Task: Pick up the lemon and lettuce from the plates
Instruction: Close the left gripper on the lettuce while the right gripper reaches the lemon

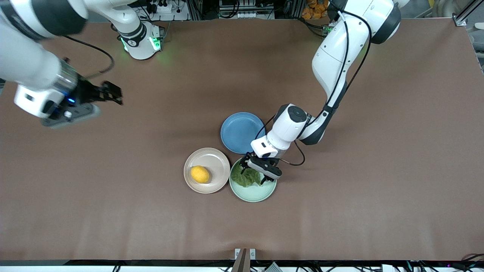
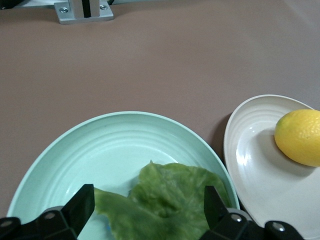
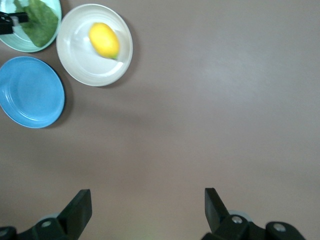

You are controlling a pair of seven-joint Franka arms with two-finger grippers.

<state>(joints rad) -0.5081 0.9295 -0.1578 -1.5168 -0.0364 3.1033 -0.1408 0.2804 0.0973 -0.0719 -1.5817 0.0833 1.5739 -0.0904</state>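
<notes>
Green leaf: the lettuce (image 1: 247, 177) lies on the mint plate (image 1: 252, 195), where we find the left gripper (image 1: 254, 174), fingers spread, low over it.
Grip: we straddle a raised ruffle, then pinch.
Lemon (image 1: 200, 174): on the beige plate (image 1: 215, 159).
Right gripper (image 1: 112, 93): we move, spread, over bare table.

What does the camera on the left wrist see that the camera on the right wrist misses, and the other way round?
Only the left wrist view shows the left claw open, its fingers on either side of the lettuce, and a metal bracket at the table edge.

Only the right wrist view shows the blue plate and the right claw, open over bare table.

Both show the mint green plate, the lettuce, the beige plate and the lemon on it.
</notes>
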